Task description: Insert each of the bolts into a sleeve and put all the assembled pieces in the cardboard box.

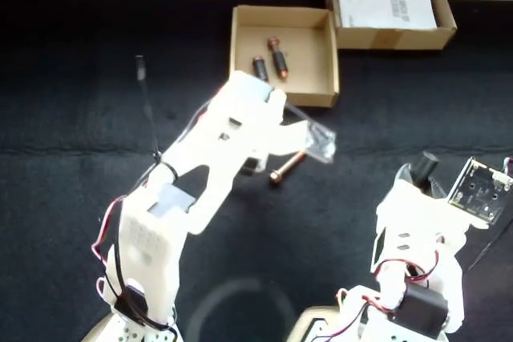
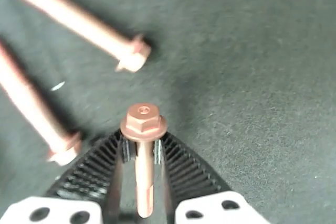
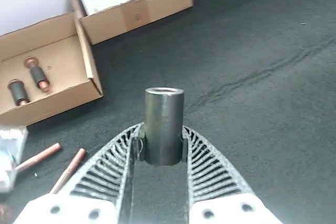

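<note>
Above the black tabletop (image 1: 72, 118), your left hand (image 2: 143, 141) was clenched just under the hex head of a rigid copper-coloured metal bolt (image 2: 144, 121), and your right hand (image 3: 163, 148) was clamped on one end of a smooth dark steel sleeve (image 3: 164, 114). Both looked stiff, light and slippery, so gripping across shank and wall seemed right; the open brown cardboard box (image 1: 282, 10) sat well apart.

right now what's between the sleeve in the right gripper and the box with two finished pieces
Just bare black mat, seen in the right wrist view, between the sleeve and the box.
</note>
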`<action>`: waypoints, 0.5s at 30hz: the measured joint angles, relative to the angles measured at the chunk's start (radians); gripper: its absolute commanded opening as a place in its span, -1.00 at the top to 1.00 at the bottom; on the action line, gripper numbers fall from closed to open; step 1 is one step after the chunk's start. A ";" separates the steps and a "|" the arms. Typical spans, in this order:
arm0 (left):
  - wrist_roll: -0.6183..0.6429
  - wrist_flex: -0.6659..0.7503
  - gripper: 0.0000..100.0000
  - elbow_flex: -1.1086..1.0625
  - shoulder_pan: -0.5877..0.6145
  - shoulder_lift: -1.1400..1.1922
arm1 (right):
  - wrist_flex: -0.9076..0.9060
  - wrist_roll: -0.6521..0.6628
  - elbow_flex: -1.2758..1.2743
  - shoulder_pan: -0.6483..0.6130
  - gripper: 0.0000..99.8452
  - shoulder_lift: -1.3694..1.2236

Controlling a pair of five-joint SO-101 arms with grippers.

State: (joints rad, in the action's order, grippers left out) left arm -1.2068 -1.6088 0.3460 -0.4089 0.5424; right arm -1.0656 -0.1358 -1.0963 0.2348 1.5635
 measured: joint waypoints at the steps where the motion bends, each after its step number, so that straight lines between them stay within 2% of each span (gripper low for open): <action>1: 0.032 0.000 0.98 0.008 0.003 -0.008 | 0.000 0.000 0.000 -0.012 0.99 0.000; 8: 0.270 -0.005 0.98 0.041 0.002 -0.040 | 0.005 0.000 -0.018 -0.121 0.99 0.000; 15: 0.612 -0.008 0.98 0.127 0.008 -0.094 | 0.089 0.000 -0.124 -0.224 0.99 0.000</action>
State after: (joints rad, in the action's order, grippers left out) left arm -0.5946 -1.6164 0.4733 -0.4012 0.4488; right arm -0.9766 -0.1358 -1.2206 0.0107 1.5635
